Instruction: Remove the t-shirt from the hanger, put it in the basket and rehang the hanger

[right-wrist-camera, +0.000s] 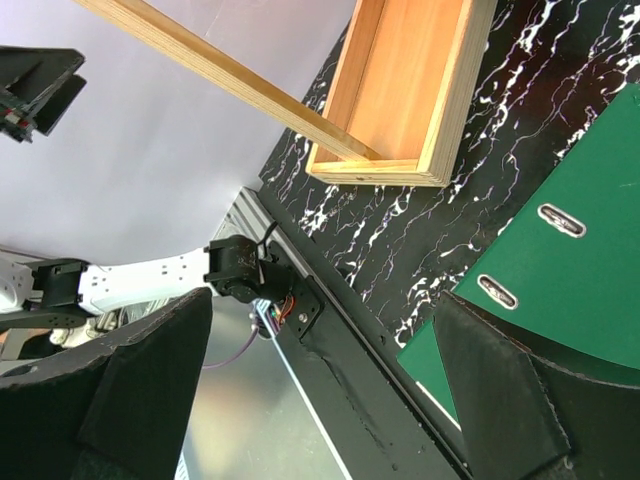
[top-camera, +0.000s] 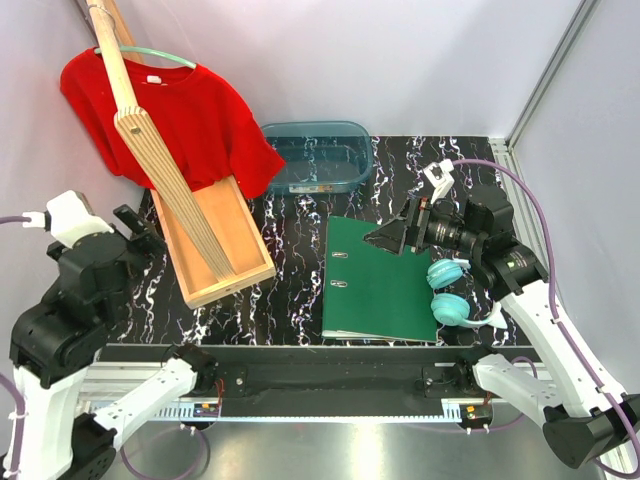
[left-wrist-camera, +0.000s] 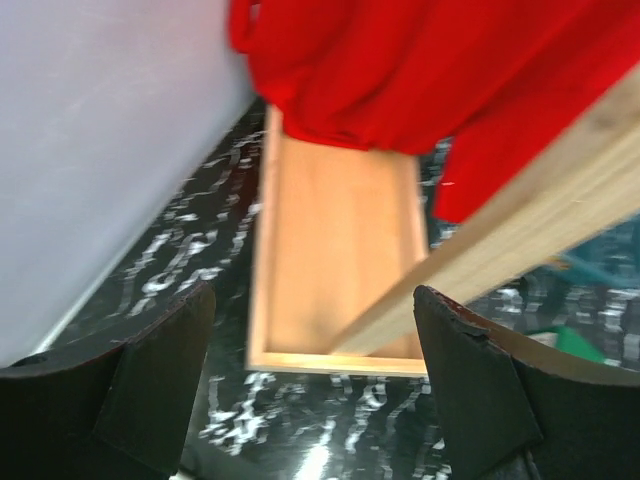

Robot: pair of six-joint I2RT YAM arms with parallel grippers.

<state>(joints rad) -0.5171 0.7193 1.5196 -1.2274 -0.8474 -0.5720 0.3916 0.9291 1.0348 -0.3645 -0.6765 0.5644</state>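
Note:
The red t-shirt [top-camera: 185,115] hangs on the pale mint-green hanger [top-camera: 165,56] at the far left. The hanger sits on a leaning plywood pole [top-camera: 135,125] that crosses the shirt's front. Only the hanger's curved top shows at the collar. My left gripper [top-camera: 138,228] is well above the table at the left, below and short of the shirt. In the left wrist view it [left-wrist-camera: 312,385] is open and empty, with the shirt's hem [left-wrist-camera: 420,70] ahead and above. My right gripper [top-camera: 397,235] hovers over the green binder [top-camera: 380,280]; in its own view the gripper [right-wrist-camera: 320,395] is open and empty.
A shallow wooden tray [top-camera: 250,255] holds the pole's foot, right in front of my left gripper. A blue-green plastic tub [top-camera: 320,158] stands at the back centre. Teal headphones [top-camera: 450,292] lie beside the binder under my right arm. Walls close in on the left and back.

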